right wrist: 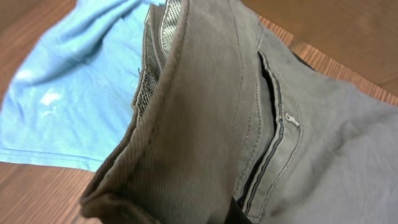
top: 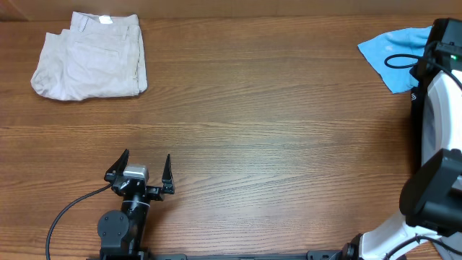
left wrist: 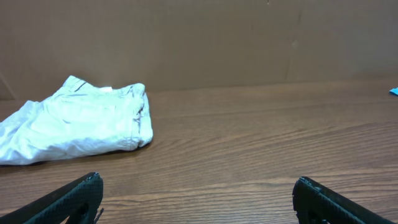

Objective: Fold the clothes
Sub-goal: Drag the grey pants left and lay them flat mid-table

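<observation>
Left jaws wide apart, beige shorts (top: 90, 63) beyond, their white label (top: 105, 19) illegible

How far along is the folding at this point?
Done: the beige shorts lie folded, far left. In hand: grey trousers fill the right wrist view, waistband up close, over the light-blue T-shirt; a grip isn't visible. Remaining: both still need folding; the left hand is open and empty.
</observation>
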`<state>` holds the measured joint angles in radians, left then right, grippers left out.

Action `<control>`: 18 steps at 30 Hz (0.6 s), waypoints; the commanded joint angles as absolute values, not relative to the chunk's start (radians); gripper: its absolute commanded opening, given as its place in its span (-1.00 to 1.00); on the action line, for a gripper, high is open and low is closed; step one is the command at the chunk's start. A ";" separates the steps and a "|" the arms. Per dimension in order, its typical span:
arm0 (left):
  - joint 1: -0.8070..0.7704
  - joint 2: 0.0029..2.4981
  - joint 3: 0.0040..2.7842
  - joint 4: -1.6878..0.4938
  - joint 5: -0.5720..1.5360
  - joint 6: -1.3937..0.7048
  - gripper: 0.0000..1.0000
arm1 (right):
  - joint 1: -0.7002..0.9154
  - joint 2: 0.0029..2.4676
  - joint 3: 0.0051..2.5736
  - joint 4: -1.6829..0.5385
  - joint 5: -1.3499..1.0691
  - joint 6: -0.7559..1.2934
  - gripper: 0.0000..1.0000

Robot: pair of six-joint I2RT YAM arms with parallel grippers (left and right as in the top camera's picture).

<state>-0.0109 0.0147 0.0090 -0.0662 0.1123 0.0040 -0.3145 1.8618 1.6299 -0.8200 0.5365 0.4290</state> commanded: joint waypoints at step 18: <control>-0.007 0.004 0.005 -0.066 0.120 0.023 1.00 | 0.047 1.682 1.652 -0.763 0.299 0.472 -0.93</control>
